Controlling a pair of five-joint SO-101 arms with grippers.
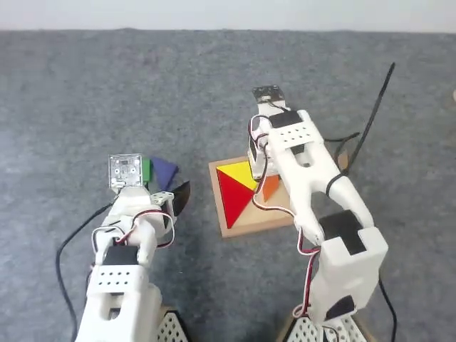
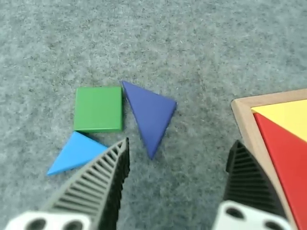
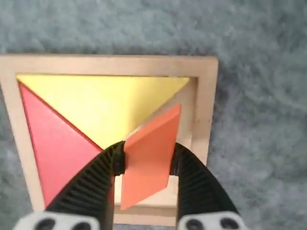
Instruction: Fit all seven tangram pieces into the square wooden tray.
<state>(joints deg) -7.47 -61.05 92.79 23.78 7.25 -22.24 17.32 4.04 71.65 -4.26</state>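
Note:
The square wooden tray holds a big yellow triangle and a big red triangle lying flat. My right gripper is shut on an orange parallelogram, held tilted over the tray's bare part beside the yellow triangle. In the high view this arm stands over the tray, with the orange piece under it. My left gripper is open over the carpet with nothing between its fingers. A dark blue triangle, a green square and a light blue triangle lie just ahead of it.
Grey carpet covers the table. The tray's corner lies close beside one left finger. The green square and dark blue triangle sit left of the tray, partly hidden by the left arm. Cables trail behind both arms.

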